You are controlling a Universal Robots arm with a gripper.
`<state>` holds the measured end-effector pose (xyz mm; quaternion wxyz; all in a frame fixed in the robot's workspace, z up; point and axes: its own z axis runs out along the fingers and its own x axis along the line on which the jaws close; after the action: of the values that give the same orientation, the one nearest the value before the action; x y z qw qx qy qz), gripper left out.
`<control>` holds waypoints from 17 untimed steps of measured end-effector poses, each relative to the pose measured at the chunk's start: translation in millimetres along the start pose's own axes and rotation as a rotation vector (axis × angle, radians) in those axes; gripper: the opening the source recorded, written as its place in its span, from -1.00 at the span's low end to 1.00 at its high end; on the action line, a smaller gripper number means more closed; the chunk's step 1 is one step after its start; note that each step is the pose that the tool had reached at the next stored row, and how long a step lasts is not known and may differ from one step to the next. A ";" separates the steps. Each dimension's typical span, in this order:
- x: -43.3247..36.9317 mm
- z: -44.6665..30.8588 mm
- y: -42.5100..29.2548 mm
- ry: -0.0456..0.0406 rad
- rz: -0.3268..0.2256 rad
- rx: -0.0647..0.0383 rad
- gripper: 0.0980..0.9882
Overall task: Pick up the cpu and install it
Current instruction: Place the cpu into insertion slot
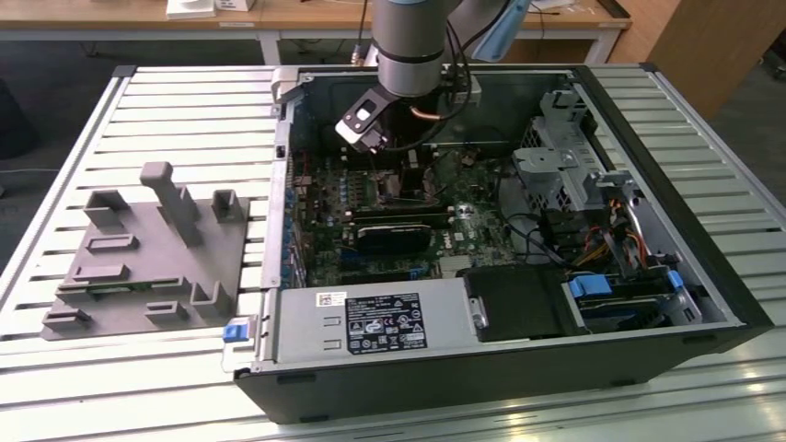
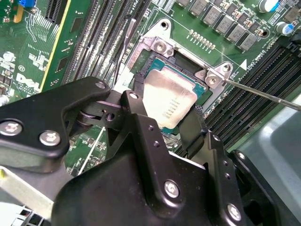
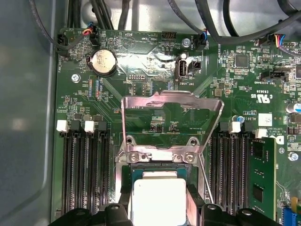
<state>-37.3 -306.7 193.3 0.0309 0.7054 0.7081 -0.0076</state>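
Indoors, cpu (image 2: 168,101) inside computer case (image 1: 491,378) on slatted table (image 1: 184,101), wooden desks (image 1: 307,17) behind.

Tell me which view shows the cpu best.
Second wrist view: the cpu shows most of its silvery top at the open socket, gripper right by it. The first wrist view shows part of that top, cut by the picture's edge. In the exterior view the arm covers that spot.

Grey tray (image 1: 123,267) beside open computer case (image 1: 491,378) — coin cell (image 3: 103,62), perhaps, on motherboard (image 3: 141,56)
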 end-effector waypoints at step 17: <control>-0.1 1.5 0.8 -0.0111 0.022 0.000 -0.01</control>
<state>-36.4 -306.8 191.9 0.0348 0.7130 0.7002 -0.0113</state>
